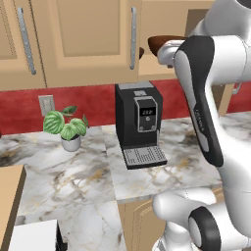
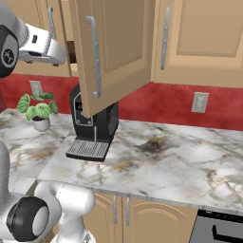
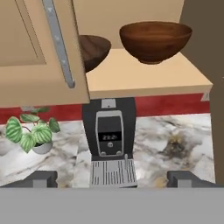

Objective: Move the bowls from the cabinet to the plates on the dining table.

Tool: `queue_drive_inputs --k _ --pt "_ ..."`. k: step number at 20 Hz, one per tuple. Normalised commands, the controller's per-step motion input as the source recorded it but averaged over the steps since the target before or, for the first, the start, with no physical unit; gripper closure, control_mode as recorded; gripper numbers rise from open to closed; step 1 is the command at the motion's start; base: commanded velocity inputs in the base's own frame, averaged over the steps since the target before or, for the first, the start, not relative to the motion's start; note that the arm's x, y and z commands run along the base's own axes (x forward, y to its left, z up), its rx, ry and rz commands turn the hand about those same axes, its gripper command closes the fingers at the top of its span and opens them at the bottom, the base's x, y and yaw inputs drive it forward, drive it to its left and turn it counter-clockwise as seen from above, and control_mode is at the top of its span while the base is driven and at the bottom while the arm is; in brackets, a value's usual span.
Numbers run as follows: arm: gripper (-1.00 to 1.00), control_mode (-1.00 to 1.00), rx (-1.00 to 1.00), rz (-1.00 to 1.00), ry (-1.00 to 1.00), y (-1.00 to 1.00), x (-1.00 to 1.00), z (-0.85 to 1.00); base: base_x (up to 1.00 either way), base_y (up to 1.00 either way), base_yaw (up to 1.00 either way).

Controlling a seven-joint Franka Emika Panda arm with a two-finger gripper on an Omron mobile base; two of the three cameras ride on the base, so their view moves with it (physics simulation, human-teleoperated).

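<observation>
The cabinet (image 3: pixel 144 76) stands open, and two bowls sit on its shelf. The reddish-brown bowl (image 3: pixel 155 40) is in full sight at the right. The darker bowl (image 3: pixel 95 50) sits to its left, half hidden behind the closed left door (image 3: pixel 35 52). My gripper (image 3: pixel 113 178) is open and empty, a little in front of the shelf and above its level, touching neither bowl. In the left base view my hand reaches up in front of a bowl (image 1: pixel 164 42) in the opening. The plates and the dining table are out of view.
A black coffee machine (image 1: pixel 139 122) stands on the marble counter (image 1: pixel 63 171) under the cabinet, with a potted plant (image 1: pixel 66 128) to its left. The open cabinet door (image 2: pixel 114 52) juts out over the counter beside my arm.
</observation>
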Motion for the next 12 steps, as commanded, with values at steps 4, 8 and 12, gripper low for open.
queue_drive_inputs --k 4,8,12 --pt "-1.00 -1.00 -0.10 0.00 0.04 0.00 0.48 -0.17 0.00 0.00 0.00" --pt "-1.00 -1.00 -0.13 0.00 0.04 -0.07 0.23 -0.10 0.00 0.00 0.00" --pt "-1.00 -1.00 -0.14 0.00 0.02 -0.26 0.01 -0.01 0.00 0.00 0.00"
